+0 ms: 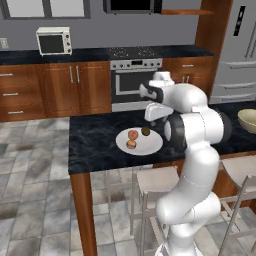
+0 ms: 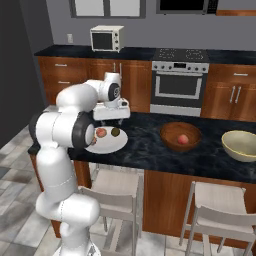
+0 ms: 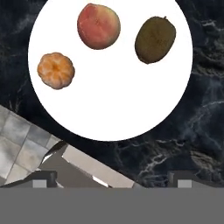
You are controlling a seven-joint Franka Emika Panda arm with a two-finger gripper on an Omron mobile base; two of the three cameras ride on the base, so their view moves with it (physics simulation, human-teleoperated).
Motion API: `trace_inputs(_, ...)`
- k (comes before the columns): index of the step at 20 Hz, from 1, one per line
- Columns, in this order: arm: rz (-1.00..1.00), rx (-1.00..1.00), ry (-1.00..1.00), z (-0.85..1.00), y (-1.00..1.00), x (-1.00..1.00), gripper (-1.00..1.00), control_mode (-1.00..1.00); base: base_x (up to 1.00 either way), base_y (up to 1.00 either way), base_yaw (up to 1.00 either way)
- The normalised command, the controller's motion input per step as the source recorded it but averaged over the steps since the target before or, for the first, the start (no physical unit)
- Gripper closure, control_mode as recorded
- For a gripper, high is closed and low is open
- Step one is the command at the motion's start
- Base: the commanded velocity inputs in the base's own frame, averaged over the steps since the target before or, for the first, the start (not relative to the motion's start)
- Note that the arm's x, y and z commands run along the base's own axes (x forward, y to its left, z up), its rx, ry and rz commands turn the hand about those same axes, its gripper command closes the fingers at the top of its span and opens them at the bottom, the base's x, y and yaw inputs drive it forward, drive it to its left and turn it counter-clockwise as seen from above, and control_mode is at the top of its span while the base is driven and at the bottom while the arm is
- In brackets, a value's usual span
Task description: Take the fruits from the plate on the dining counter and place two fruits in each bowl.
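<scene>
Under my claw (image 3: 112, 181), which is spread wide and holds nothing, three fruits wait on the white plate (image 3: 109, 109) on the bench (image 2: 150, 147), one pink fruit (image 2: 183, 139) sits in the brown bowl (image 2: 180, 136), and the pale bowl (image 2: 240, 145) looks bare.

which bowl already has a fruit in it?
The reddish-brown wooden bowl: one reddish-pink fruit sits inside. The pale cream bowl, farther from the plate, looks empty.

One white plate (image 3: 109, 100) carries three fruits: one reddish-pink (image 3: 98, 26), one orange-tan (image 3: 55, 70), one dark brown (image 3: 155, 40). Two bowls: wooden (image 2: 180, 136), holding one reddish-pink fruit (image 2: 183, 139), and cream (image 2: 241, 145).
</scene>
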Motion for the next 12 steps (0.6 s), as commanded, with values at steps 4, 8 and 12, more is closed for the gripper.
trace_inputs(4, 0.16, 0.0, -0.01, -0.55, 0.0, 0.33, -1.0, -1.0, 0.0, 0.0, 0.0)
trace_inputs(8, 0.14, 0.0, 0.0, -0.41, 0.0, 0.34, -1.0, -1.0, 0.0, 0.0, 0.0)
trace_inputs(12, 0.22, 0.0, -0.06, -0.22, 0.0, 0.23, -1.0, -1.0, 0.0, 0.0, 0.0)
